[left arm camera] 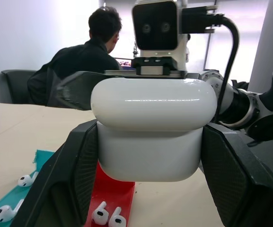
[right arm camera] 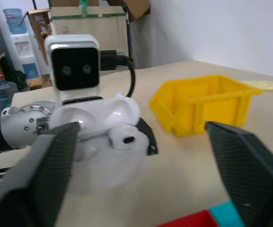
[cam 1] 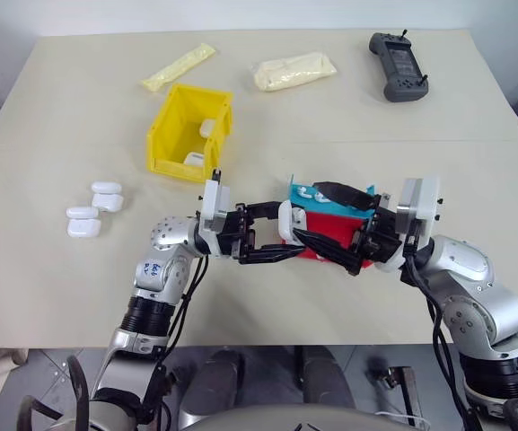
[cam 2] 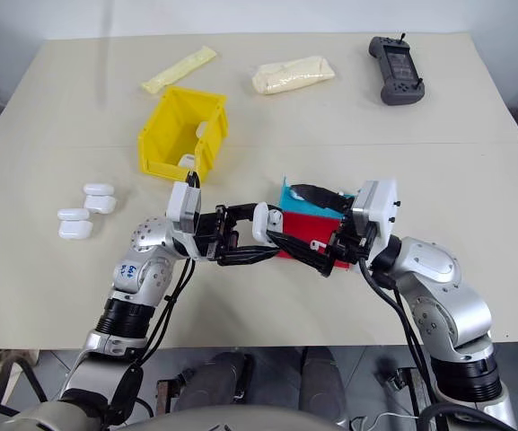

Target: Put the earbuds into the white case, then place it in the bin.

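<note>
Nearest, the left gripper [cam 1: 267, 241] clamps the small glossy white rounded case [left arm camera: 150, 130] above the red-and-blue tray [cam 1: 317, 205]; the right gripper [right arm camera: 141, 170] faces it, jaws spread wide, holding nothing. Loose white earbuds [left arm camera: 109, 215] remain in the tray. At eleven o'clock, the bright yellow plastic bin [cam 1: 171, 126] awaits; placing remains undone.

Glossy white case [left arm camera: 150, 130] in black-fingered left hand [left arm camera: 150, 189], bright yellow bin [cam 1: 189, 132], red-and-teal tray [cam 2: 305, 208] with white earbuds [left arm camera: 109, 215], four more white cases [cam 1: 92, 208], cream packets [cam 1: 295, 71], dark grey controller [cam 1: 399, 65], beige tabletop [cam 1: 61, 287].
</note>
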Action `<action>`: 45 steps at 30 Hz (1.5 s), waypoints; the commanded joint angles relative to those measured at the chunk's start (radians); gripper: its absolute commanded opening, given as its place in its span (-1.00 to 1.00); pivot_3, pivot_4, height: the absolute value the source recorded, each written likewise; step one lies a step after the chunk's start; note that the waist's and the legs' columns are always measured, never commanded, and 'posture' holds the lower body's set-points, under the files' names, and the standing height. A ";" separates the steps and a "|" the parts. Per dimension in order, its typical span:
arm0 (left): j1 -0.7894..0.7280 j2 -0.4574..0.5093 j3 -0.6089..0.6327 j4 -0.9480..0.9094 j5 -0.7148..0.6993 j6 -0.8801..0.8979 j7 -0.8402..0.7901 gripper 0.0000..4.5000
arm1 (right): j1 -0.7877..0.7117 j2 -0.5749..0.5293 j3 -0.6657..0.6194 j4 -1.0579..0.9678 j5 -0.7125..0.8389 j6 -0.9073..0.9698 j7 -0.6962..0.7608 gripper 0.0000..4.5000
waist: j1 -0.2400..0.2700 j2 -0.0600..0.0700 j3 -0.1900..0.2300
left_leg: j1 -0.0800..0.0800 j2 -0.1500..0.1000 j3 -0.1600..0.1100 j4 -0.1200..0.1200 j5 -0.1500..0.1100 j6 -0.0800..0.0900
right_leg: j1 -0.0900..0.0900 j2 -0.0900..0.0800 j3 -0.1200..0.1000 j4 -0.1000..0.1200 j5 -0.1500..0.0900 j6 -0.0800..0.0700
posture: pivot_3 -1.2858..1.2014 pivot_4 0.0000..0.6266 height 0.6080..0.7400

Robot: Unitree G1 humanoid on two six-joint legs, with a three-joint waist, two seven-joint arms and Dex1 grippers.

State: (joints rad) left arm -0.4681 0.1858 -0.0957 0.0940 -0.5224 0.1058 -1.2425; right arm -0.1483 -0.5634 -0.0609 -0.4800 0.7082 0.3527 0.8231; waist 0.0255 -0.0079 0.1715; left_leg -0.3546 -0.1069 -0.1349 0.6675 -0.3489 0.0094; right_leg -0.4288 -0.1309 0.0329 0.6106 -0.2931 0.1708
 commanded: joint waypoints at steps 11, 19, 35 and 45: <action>0.029 0.072 0.078 -0.033 -0.019 -0.036 0.017 0.25 | 0.417 -0.117 -0.488 0.293 -0.186 -0.394 0.200 0.99 | 0.001 0.000 0.000 | 0.001 0.000 0.003 0.000 0.000 0.001 | 0.001 0.000 0.001 0.000 0.000 0.000 | 0.03 -0.52 1.00; 0.036 0.067 0.071 -0.066 -0.015 -0.028 0.054 0.25 | 0.268 -0.204 -0.435 0.419 -0.185 -0.380 0.250 0.99 | -0.006 0.001 0.000 | 0.003 0.001 0.006 -0.001 -0.001 0.001 | 0.001 0.000 0.002 0.000 0.000 0.000 | 0.03 -0.52 1.00; 0.085 0.014 0.013 -0.112 0.007 -0.059 0.119 0.25 | -0.743 -0.329 0.319 0.833 -0.584 -0.067 0.472 0.99 | -0.001 0.001 0.001 | -0.001 0.001 0.006 0.001 -0.002 0.002 | -0.002 -0.002 -0.002 -0.002 0.001 0.001 | 0.03 -0.52 1.00; 0.114 0.021 0.016 -0.138 0.010 -0.072 0.160 0.25 | -0.913 -0.251 0.452 1.072 -0.795 -0.348 0.580 0.99 | -0.008 0.001 0.001 | -0.007 0.001 0.008 0.002 -0.002 0.002 | -0.011 -0.002 -0.001 0.001 0.001 0.001 | 0.03 -0.52 1.00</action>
State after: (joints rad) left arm -0.3657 0.2053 -0.0855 0.0042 -0.5069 0.0510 -1.0911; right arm -1.0334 -0.8036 0.3942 0.5815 -0.0562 0.0600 1.3871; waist 0.0173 -0.0064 0.1723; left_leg -0.3642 -0.1062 -0.1273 0.6713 -0.3508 0.0110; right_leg -0.4423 -0.1333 0.0318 0.6127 -0.2921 0.1719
